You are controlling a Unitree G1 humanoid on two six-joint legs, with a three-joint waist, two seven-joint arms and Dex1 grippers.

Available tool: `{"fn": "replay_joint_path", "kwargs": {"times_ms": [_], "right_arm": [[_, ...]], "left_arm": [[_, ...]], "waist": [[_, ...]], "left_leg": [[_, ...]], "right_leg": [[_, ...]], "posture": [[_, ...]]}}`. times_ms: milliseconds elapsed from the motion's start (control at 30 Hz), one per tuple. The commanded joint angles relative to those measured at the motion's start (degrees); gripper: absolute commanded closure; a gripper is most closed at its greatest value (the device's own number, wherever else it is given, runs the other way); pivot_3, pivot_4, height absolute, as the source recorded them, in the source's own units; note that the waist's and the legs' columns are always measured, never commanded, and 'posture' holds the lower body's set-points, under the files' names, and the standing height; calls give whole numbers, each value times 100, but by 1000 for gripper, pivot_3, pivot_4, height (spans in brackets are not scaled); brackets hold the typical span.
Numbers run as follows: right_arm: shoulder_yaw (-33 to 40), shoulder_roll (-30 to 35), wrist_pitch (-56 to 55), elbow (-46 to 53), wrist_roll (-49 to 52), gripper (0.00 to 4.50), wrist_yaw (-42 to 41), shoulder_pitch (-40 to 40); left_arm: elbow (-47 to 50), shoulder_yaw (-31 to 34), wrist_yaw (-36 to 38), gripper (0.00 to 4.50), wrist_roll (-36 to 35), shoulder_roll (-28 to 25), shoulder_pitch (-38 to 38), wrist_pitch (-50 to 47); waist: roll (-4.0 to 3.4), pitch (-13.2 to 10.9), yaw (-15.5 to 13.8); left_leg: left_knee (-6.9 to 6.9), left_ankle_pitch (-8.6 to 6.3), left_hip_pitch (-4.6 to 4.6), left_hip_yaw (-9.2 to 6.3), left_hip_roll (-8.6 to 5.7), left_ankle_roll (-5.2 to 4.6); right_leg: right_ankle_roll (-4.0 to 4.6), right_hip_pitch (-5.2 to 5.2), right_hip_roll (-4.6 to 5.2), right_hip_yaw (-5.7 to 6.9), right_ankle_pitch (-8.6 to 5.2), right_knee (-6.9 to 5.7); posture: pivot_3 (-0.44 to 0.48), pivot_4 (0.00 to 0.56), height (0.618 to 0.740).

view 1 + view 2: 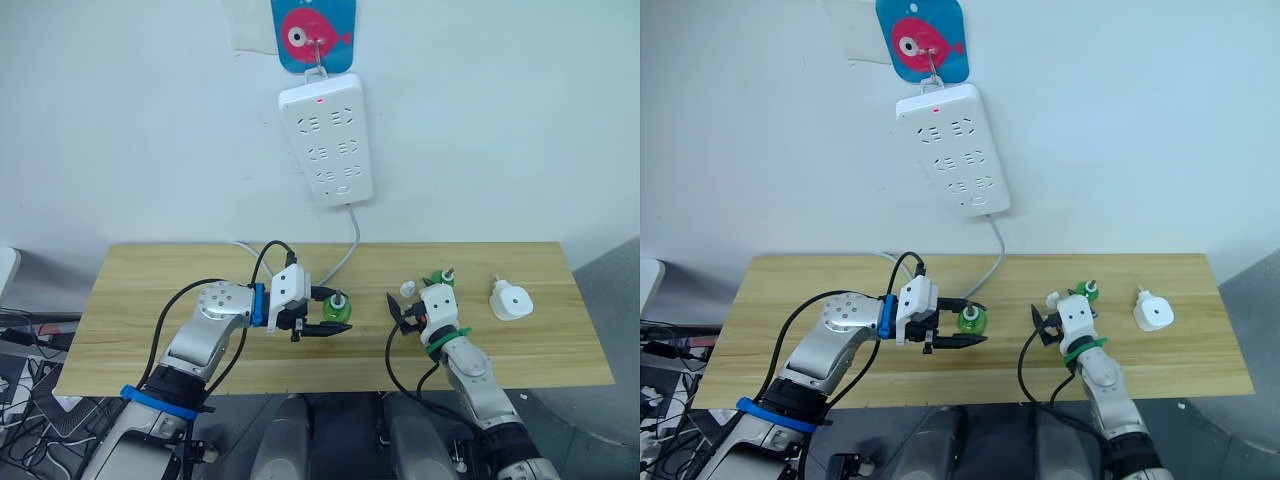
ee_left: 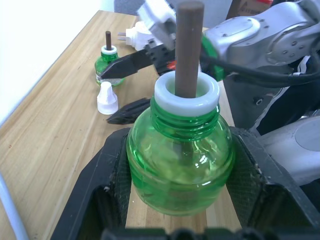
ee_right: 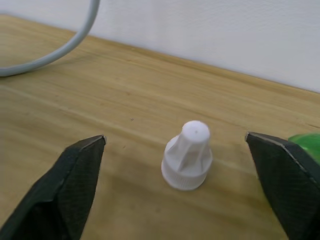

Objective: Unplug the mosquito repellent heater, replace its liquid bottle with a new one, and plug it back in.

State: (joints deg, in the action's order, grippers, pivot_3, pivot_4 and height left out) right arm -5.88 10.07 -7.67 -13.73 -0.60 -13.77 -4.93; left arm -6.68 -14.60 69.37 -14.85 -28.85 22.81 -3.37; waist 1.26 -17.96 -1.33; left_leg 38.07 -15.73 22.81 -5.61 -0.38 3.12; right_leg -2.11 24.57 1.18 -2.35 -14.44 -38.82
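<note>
A: Heater first. Where is it?

B: The mosquito repellent heater (image 1: 510, 301) lies on the wooden table (image 1: 150, 290), at the robot's right end, well apart from both grippers. No bottle in it that I can see. It sits off beyond the right gripper (image 1: 402, 312), with a second green bottle (image 1: 440, 279) between them.

A: Plugged in?

B: No. The power strip (image 1: 327, 140) hangs on the wall under a blue fish hook plate (image 1: 313, 33), red light lit, sockets bare. Its grey cord (image 1: 347, 250) drops to the table.

A: Left gripper?

B: Left gripper (image 1: 325, 322) is clamped on a green bottle (image 2: 180, 165). In the left wrist view both black fingers (image 2: 107, 190) press the bottle's sides, brown wick (image 2: 189, 47) sticking up out of the white collar. The bottle is upright, at the table's middle, held at or just above the wood; cannot tell if it touches.

A: Right gripper?

B: Spread wide, gripping nothing. In the right wrist view a small white cap (image 3: 188, 155) stands upright on the table between the two fingertips, touching neither. A bit of green shows at the edge by one fingertip, that's the second bottle.

A: Second bottle's state?

B: Upright, wick showing, uncapped, just beside the cap, near the table's back edge.

A: Heater relative to the jaws, again?

B: Outside both. Nearer the right gripper, but not between its fingers and not touching them.
</note>
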Motion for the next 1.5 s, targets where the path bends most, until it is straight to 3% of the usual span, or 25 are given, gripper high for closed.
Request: {"fn": "replay_joint_path", "kwargs": {"times_ms": [33,200,333,533,733,1233,1333,1500], "right_arm": [[24,76,295,845,116,19,-139,363],[7,370,1173,2456,414,19,-551,1114],[122,896,2274,4061,1281,19,-1177,1604],[84,1684,3563,5661,2414,19,-1727,1314],[-279,1351,4355,5743,2718,19,-1330,273],[-828,1135,4452,5239,2399,19,-1188,-137],[-921,1134,4411,5122,2301,571,-1211,-162],[-1008,1144,4405,5004,2156,2263,-1232,-197]], "left_arm": [[53,50,14,2217,-7,47,31,101],[-72,81,35,2217,-30,125,112,241],[-284,114,144,2217,-48,218,224,578],[-574,86,250,2217,-53,390,402,772],[-739,60,285,2217,-17,560,555,852],[-710,52,403,2217,12,613,577,900],[-681,51,403,2217,10,618,573,892],[-617,59,389,2217,-5,609,546,860]], "waist": [[0,0,0],[-4,-2,-1],[-8,-6,0],[-8,-8,7],[-5,-6,4],[-4,-5,3],[-4,-5,2],[-4,-5,1]], "left_leg": [[0,0,0,0,0,0],[0,0,1,-4,2,0],[1,0,4,-8,3,0],[0,0,0,-11,1,0],[2,0,3,-21,0,0],[4,1,7,-25,-2,2],[4,1,7,-25,-1,2],[5,2,7,-24,-2,3]], "right_leg": [[0,0,1,0,0,-1],[-1,0,1,1,-1,0],[-2,-4,4,2,-2,7],[-16,-11,2,7,-9,10],[-1,-13,2,16,-1,11],[-1,-13,5,23,0,19],[-1,-13,5,23,0,19],[-1,-13,7,21,0,19]], "posture": [[188,316,740],[184,314,740],[170,319,740],[156,312,740],[147,296,740],[159,276,740],[159,276,740],[168,277,740]]}}
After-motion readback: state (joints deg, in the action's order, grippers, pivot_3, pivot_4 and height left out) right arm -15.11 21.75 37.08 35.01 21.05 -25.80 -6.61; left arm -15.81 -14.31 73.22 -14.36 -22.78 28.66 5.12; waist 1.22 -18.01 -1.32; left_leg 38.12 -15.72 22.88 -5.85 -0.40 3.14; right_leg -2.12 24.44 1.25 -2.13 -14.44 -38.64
